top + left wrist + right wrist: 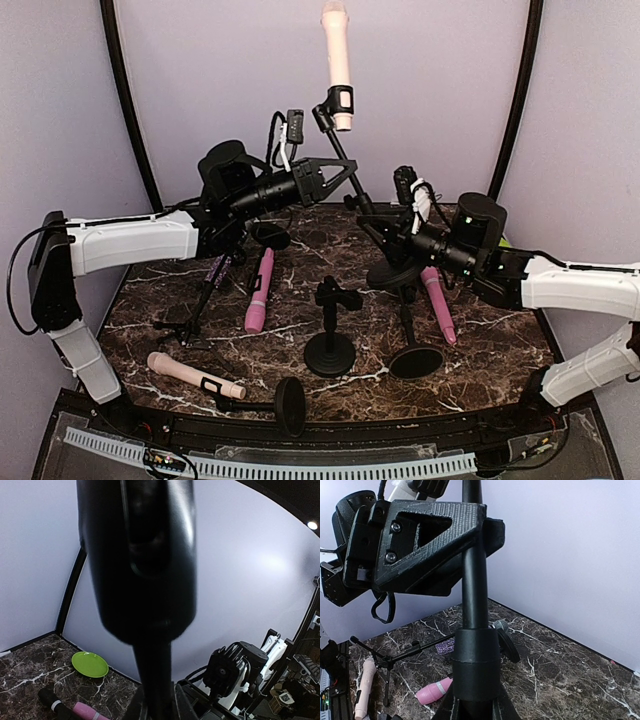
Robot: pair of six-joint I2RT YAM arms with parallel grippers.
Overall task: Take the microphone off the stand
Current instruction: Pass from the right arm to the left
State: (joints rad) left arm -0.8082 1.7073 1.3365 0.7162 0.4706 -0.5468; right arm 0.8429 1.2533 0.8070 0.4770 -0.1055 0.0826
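Note:
A pale pink microphone (337, 55) stands upright in the black clip (341, 101) at the top of a tilted black stand (352, 182). My left gripper (349, 181) is shut on the stand's pole partway up; in the left wrist view my left gripper (157, 705) has the pole (152, 675) between its fingers, with the clip looming as a dark mass (137, 555) above. Lower down, my right gripper (399, 240) is shut on the same stand, around its thick collar (476, 665). The right wrist view shows the left gripper (420, 545) clamped on the pole (473, 580) above.
Pink microphones (259, 290) (438, 306) lie on the marble table. A beige microphone (193, 374) lies in a toppled stand at the front left. A short upright stand (330, 332) and a round-based stand (415, 358) crowd the middle, and a tripod stand (200, 300) is at the left. A green plate (90, 664) sits at the back.

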